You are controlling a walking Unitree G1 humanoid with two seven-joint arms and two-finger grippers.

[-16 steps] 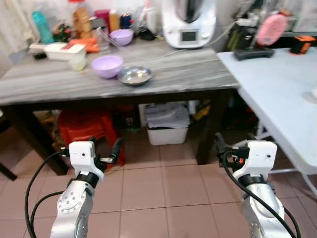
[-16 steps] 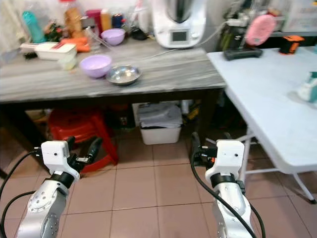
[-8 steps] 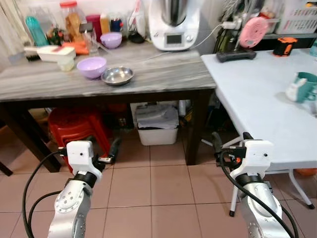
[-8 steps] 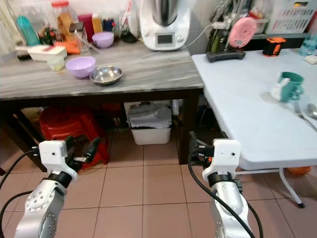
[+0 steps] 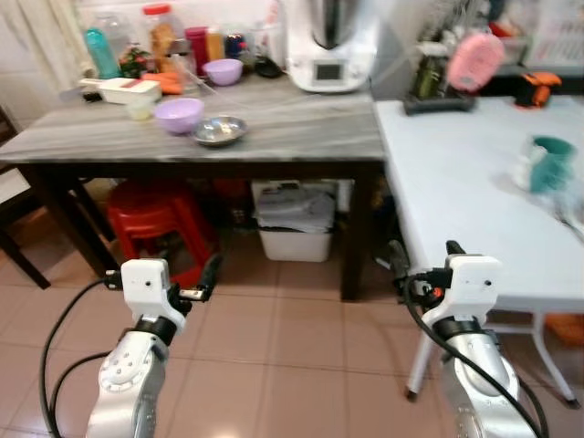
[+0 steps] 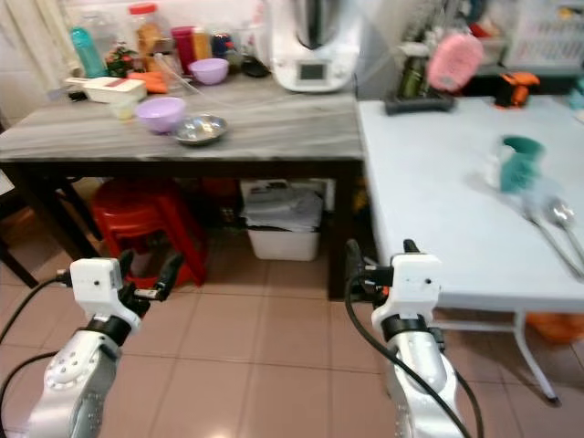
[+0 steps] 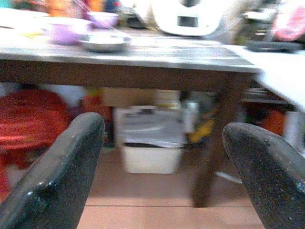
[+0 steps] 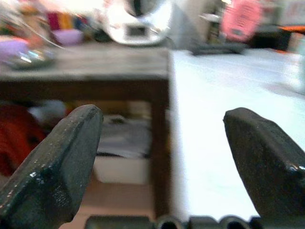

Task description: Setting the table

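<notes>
The robot stands on a tiled floor [image 5: 301,347] facing 2 surfaces set side by side: a dark wooden surface [image 5: 301,128] with a grey streaked top on its left and a white folding surface [image 6: 438,192] on its right. Both arms are held low in front of the body, above the floor and short of either surface. The left end effector [image 7: 162,167] has its 2 black fingers spread wide with nothing between them, pointing toward the space under the wooden surface; the right end effector [image 8: 167,162] is likewise spread and empty, aimed at the corner where the 2 surfaces meet. On the wooden surface sit a lilac bowl [image 5: 178,114] and, touching or just beside it, a shallow steel dish [image 5: 219,130]; a second lilac bowl [image 5: 223,70] stands farther back near a row of bottles and jars [image 5: 164,36], and a white kitchen machine [image 5: 330,41] stands at the rear right. A white container [image 5: 119,88] lies at the far left. On the white surface are a teal mug [image 6: 518,162] and, nearer the right edge, what look like a fork and a spoon [image 6: 552,228], blurred. A pink round object [image 6: 454,59] stands at the back. Under the wooden surface are a red plastic stool [image 5: 155,214] and a white bin [image 5: 294,228].
</notes>
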